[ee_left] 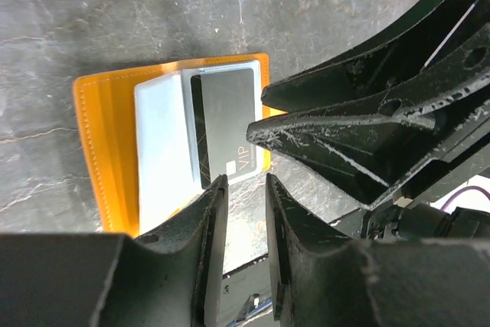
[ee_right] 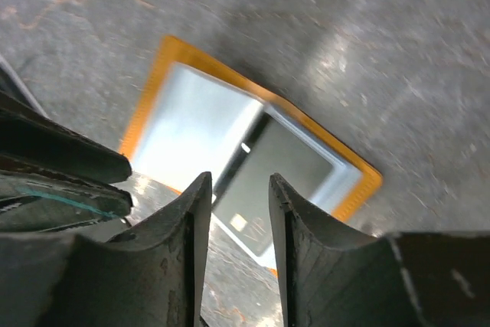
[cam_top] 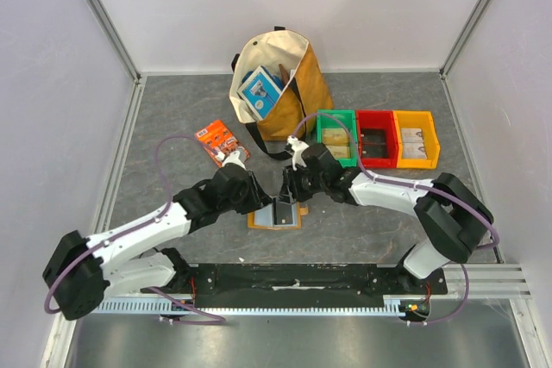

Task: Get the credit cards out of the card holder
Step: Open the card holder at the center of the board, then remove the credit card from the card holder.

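Looking down, we find the left tool (ee_left: 245,181) and right tool (ee_right: 239,181) slightly open and empty, tips just above the black credit card (ee_left: 226,120), still in the card holder (ee_left: 99,151) beneath them.

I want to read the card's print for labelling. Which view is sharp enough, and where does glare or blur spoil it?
Left wrist: sharp, the black card shows VIP clearly. Right wrist: soft, and glare whitens the pale pocket of the card holder. Top external: evenly lit, but too small to read.
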`<control>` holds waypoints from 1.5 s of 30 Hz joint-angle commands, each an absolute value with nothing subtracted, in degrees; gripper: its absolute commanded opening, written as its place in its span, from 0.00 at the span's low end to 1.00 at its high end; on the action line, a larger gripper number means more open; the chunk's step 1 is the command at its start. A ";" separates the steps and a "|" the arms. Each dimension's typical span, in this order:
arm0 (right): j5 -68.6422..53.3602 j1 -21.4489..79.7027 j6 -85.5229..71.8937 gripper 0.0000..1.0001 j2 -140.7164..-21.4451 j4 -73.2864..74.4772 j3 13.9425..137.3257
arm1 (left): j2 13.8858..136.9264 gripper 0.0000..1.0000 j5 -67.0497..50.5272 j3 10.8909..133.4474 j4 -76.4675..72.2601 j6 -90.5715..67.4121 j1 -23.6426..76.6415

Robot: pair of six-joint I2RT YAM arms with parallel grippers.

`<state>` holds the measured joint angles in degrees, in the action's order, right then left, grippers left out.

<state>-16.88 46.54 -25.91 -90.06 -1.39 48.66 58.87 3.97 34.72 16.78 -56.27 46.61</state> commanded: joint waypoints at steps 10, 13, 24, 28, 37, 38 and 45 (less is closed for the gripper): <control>-16.70 45.18 -28.56 0.36 -92.37 -8.79 39.91 | 73.21 0.34 -8.61 29.36 0.18 -55.64 39.29; -16.87 45.18 -28.48 0.34 -93.07 -9.31 38.94 | 74.88 0.36 -9.67 28.04 -3.59 -55.11 38.85; -18.11 45.18 -28.04 0.32 -95.01 -10.11 38.67 | 81.38 0.39 -15.28 24.00 -14.66 -57.04 38.58; -17.84 45.18 -28.04 0.31 -95.54 -10.11 38.41 | 81.91 0.36 -17.14 20.93 -20.46 -59.67 38.23; -17.67 45.18 -27.95 0.26 -97.29 -9.58 38.67 | 79.10 0.31 -19.16 15.39 -28.56 -62.22 36.30; -17.58 45.18 -27.95 0.25 -97.47 -9.41 38.76 | 78.84 0.30 -19.33 15.12 -29.00 -62.31 36.21; -16.00 45.18 -27.69 0.21 -97.56 -7.30 39.02 | 76.12 0.26 -19.78 13.27 -29.62 -62.93 35.60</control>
